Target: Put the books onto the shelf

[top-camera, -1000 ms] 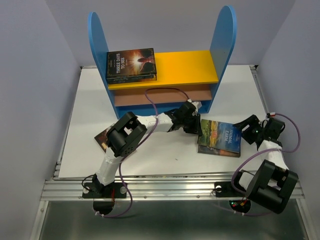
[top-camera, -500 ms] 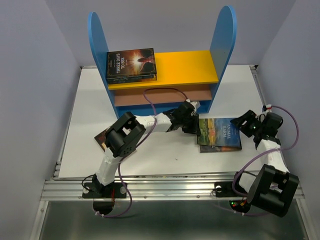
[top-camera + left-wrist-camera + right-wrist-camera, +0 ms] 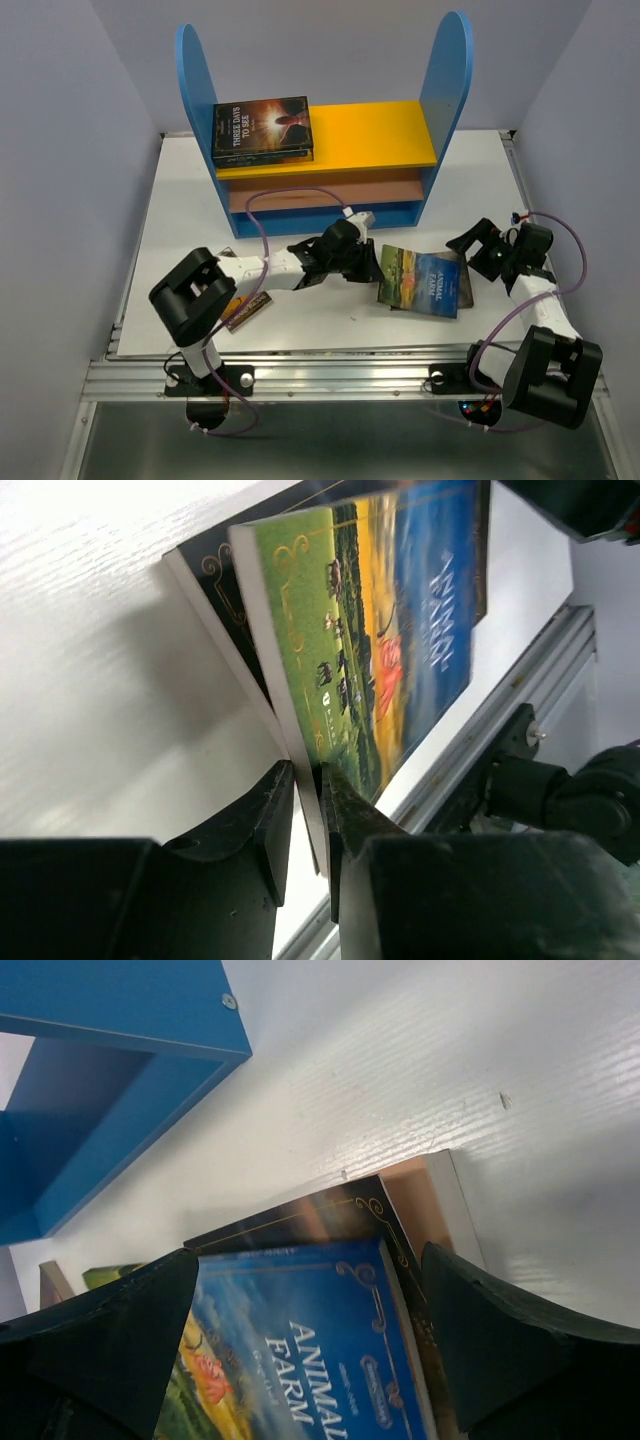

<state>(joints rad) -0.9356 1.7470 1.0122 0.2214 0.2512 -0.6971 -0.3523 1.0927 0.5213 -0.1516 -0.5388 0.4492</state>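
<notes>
Since a second ago the left arm's elbow has swung down towards the near-left corner and drawn the left gripper [image 3: 306, 815] back from the shelf [image 3: 445, 90]. The Animal Farm paperback [image 3: 425, 283] has come with it and now lies skewed. The left fingers [image 3: 275, 825] are clamped on that paperback's thin edge, one on each face, and the green and blue cover stretches away beyond the fingertips. Just under the pinched edge lies a dark gold-bordered book [image 3: 215, 580], flat on the white table [image 3: 180, 200]. The right gripper [image 3: 470, 245] has moved in to the opposite side of the stack and spread. Its fingers [image 3: 110, 1350] stand wide apart and grasp nothing. The paperback's title corner fills the space between them, and the dark book's corner juts out just past it. A third, brownish book [image 3: 425, 1195] peeps out beneath, nearer the right-hand finger. Beyond and to the left of those fingertips is the shelf's blue base. A Three Days to See book [image 3: 262, 130] lies on the shelf's orange-yellow top board, well beyond both grippers. An orange-brown book [image 3: 248, 312] shows from under the left forearm, well behind the left fingers.
</notes>
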